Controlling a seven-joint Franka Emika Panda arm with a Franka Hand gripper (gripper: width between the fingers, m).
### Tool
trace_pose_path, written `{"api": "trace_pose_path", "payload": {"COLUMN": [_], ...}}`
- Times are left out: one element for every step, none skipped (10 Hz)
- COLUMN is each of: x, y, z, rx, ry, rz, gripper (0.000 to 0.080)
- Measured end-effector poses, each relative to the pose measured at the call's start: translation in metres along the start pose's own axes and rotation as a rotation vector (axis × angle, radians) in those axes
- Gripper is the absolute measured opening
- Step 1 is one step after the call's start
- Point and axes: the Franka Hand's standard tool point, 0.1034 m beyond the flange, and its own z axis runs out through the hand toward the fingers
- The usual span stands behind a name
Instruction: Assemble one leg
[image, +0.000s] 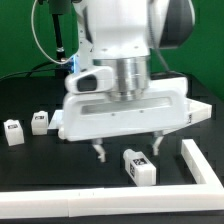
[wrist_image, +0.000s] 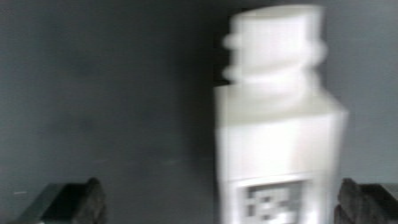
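A white square-sectioned leg (image: 139, 166) with a black-and-white tag lies on the black table, just below my gripper (image: 127, 151). In the wrist view the leg (wrist_image: 276, 110) lies lengthwise between my open fingers, closer to one finger (wrist_image: 370, 201) than to the other (wrist_image: 68, 202). Its tag (wrist_image: 270, 200) sits near the end by the fingertips and its stepped tip points away. My gripper (wrist_image: 222, 205) is open and holds nothing. It hovers above the leg and neither finger touches it.
The big flat white tray-like piece (image: 175, 108) lies just behind the gripper. Two more legs (image: 11, 131) (image: 39, 122) lie at the exterior view's left. A white raised bar (image: 198, 163) runs along the exterior view's right and front.
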Motion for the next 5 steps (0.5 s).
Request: {"api": "trace_pose_path", "payload": {"x": [-0.001,-0.004,-0.005,-0.006,-0.009], "y": [-0.005,-0.01,-0.016,-0.015,-0.011], "z": [0.002,0.006,0.009,0.016,0.019], "rx": [0.002,0.003,0.005,0.0,-0.001], "ry": [-0.004,-0.008,-0.009,0.003,-0.003], "rz": [-0.008,-0.006,-0.011,-0.019,-0.016], "gripper": [0.0649,0.0649,0.0649,0.0649,0.0649]}}
